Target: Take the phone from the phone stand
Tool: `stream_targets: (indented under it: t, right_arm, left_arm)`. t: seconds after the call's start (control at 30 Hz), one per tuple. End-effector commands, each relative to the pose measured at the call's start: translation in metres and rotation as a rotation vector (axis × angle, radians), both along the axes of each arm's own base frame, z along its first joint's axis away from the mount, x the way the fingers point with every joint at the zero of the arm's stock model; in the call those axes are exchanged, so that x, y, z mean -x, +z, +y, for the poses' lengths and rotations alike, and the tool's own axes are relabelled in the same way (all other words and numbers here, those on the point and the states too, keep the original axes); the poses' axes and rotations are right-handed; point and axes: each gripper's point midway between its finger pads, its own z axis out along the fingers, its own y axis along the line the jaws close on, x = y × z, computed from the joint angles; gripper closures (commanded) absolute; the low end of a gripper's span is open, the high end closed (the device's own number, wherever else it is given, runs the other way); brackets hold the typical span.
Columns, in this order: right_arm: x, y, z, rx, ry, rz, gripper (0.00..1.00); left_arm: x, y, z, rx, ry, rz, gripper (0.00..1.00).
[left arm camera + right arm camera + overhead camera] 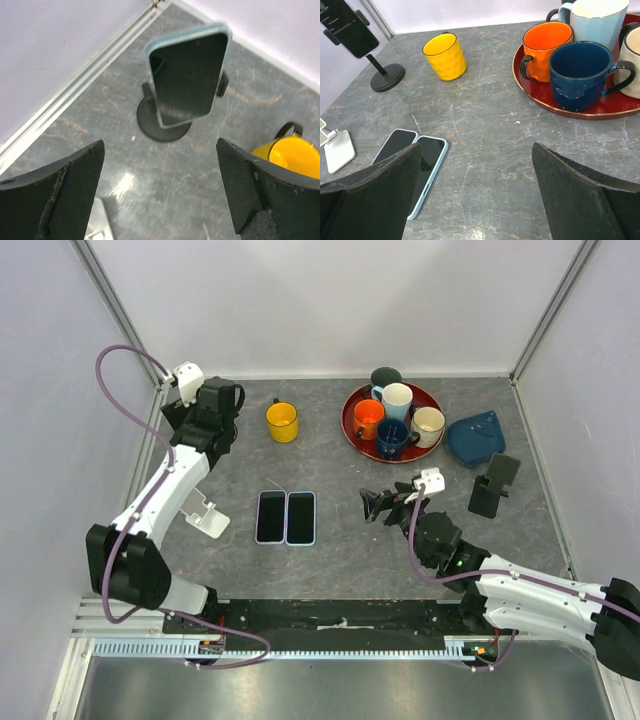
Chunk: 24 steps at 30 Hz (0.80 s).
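A dark phone in a pale blue case (187, 80) sits clamped on a black phone stand with a round base (165, 127) near the table's far left corner. My left gripper (160, 165) is open and empty, above and just short of the stand, its fingers wide either side. In the top view the left gripper (222, 410) covers the stand. The right wrist view shows the same phone (347, 25) on its stand (387, 77) at the far left. My right gripper (476, 150) is open and empty over mid-table (380, 505).
A yellow mug (282, 421) stands right of the stand. Two phones (286, 517) lie flat mid-table beside a white stand (205, 515). A red tray (352, 430) holds several mugs. A blue pouch (475, 438) and another black stand are at right.
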Motion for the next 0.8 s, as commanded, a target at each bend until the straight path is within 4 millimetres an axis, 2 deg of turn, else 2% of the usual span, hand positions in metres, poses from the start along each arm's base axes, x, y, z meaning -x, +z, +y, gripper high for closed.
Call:
stream_targets:
  t: [0.0,0.03,0.1,0.13,0.17,0.23,0.3,0.5,0.77]
  right_arm:
    - [0.002,0.012,0.003,-0.079,0.015,-0.028,0.02]
    - [0.002,0.012,0.003,-0.078,0.015,-0.027,0.02]
    - [0.002,0.011,0.002,-0.075,0.012,-0.027,0.02]
    - [0.002,0.011,0.002,-0.075,0.012,-0.027,0.02]
    - [0.002,0.012,0.001,-0.075,0.012,-0.030,0.02]
    - [0.002,0.010,0.001,-0.071,0.009,-0.029,0.02]
    - [0.002,0.009,0.001,-0.071,0.008,-0.029,0.02]
    - [0.002,0.007,0.002,-0.067,0.014,-0.029,0.02]
    - [0.002,0.005,0.002,-0.062,0.015,-0.031,0.02]
  left_arm:
    - [-0.038,0.049,0.007,0.004,0.075,-0.208,0.00]
    - [-0.044,0.053,0.007,0.003,0.073,-0.221,0.00]
    - [-0.057,0.048,0.015,-0.008,0.095,-0.220,0.00]
    - [-0.061,0.054,0.018,-0.007,0.106,-0.232,0.00]
    - [-0.068,0.045,0.024,-0.024,0.125,-0.204,0.00]
    - [-0.074,0.050,0.027,-0.038,0.137,-0.206,0.00]
    - [-0.081,0.047,0.033,-0.058,0.164,-0.194,0.00]
    - [-0.094,0.042,0.040,-0.089,0.186,-0.176,0.00]
    - [-0.107,0.026,0.041,-0.088,0.186,-0.147,0.01]
